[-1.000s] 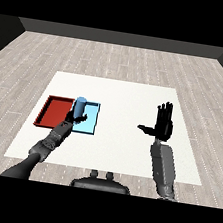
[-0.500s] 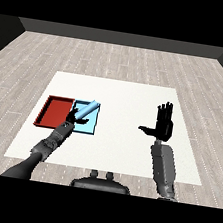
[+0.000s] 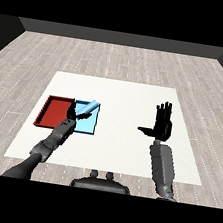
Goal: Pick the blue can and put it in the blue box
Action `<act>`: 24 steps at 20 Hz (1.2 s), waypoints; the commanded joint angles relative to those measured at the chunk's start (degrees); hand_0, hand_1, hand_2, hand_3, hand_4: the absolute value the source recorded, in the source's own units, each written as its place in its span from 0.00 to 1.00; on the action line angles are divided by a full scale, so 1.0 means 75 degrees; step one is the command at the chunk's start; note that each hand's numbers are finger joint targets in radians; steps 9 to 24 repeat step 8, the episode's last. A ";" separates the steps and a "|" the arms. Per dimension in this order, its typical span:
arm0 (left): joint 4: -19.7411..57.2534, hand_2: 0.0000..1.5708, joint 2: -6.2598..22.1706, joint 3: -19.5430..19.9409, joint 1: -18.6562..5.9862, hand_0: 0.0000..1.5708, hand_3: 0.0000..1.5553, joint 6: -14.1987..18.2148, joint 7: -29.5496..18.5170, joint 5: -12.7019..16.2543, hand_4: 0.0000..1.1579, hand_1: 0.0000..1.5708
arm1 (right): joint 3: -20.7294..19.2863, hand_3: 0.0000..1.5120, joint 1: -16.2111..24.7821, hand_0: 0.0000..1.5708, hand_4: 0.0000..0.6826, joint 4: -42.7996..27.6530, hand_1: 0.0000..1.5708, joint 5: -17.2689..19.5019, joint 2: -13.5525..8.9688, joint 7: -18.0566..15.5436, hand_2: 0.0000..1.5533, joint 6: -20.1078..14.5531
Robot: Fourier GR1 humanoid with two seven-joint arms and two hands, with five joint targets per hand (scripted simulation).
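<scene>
Both forearms are grey, rounded and segmented, with a darker band near the wrist. The left hand [image 3: 72,112] and right hand [image 3: 161,125] are black, with slender fingers and a thumb.

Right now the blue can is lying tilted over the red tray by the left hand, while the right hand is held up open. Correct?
Not quite. The head view shows the blue can tilted over the light blue tray, not the red tray. The left hand is beside it; the right hand is raised, open.

The left hand [image 3: 72,112] covers part of the light blue tray [image 3: 88,126]; its fingers are too small to make out.
</scene>
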 commanded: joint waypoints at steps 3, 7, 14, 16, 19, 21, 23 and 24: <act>-0.1693 0.00 -0.0424 0.0375 0.0136 0.00 0.00 -0.1166 -0.2104 0.0404 0.00 0.00 | -0.0011 0.00 0.0043 0.00 0.00 -0.0135 0.00 0.0001 -0.0148 0.0164 0.00 0.0058; -0.3016 0.00 -0.0431 0.0289 0.0820 0.00 0.00 -0.2507 -0.2923 0.0630 0.00 0.00 | 0.0149 0.00 0.0381 0.00 0.00 0.0011 0.00 0.0219 -0.0214 0.0047 0.00 0.0215; -0.3287 0.00 -0.0069 0.0311 0.1035 0.00 0.00 -0.2874 -0.2854 0.0698 0.00 0.00 | 0.0341 0.00 0.0608 0.00 0.00 0.0020 0.00 0.0278 -0.0185 0.0093 0.00 0.0351; -0.3287 0.00 -0.0069 0.0311 0.1035 0.00 0.00 -0.2874 -0.2854 0.0698 0.00 0.00 | 0.0341 0.00 0.0608 0.00 0.00 0.0020 0.00 0.0278 -0.0185 0.0093 0.00 0.0351; -0.3287 0.00 -0.0069 0.0311 0.1035 0.00 0.00 -0.2874 -0.2854 0.0698 0.00 0.00 | 0.0341 0.00 0.0608 0.00 0.00 0.0020 0.00 0.0278 -0.0185 0.0093 0.00 0.0351; -0.3287 0.00 -0.0069 0.0311 0.1035 0.00 0.00 -0.2874 -0.2854 0.0698 0.00 0.00 | 0.0341 0.00 0.0608 0.00 0.00 0.0020 0.00 0.0278 -0.0185 0.0093 0.00 0.0351; -0.3287 0.00 -0.0069 0.0311 0.1035 0.00 0.00 -0.2874 -0.2854 0.0698 0.00 0.00 | 0.0341 0.00 0.0608 0.00 0.00 0.0020 0.00 0.0278 -0.0185 0.0093 0.00 0.0351; -0.3287 0.00 -0.0069 0.0311 0.1035 0.00 0.00 -0.2874 -0.2854 0.0698 0.00 0.00 | 0.0341 0.00 0.0608 0.00 0.00 0.0020 0.00 0.0278 -0.0185 0.0093 0.00 0.0351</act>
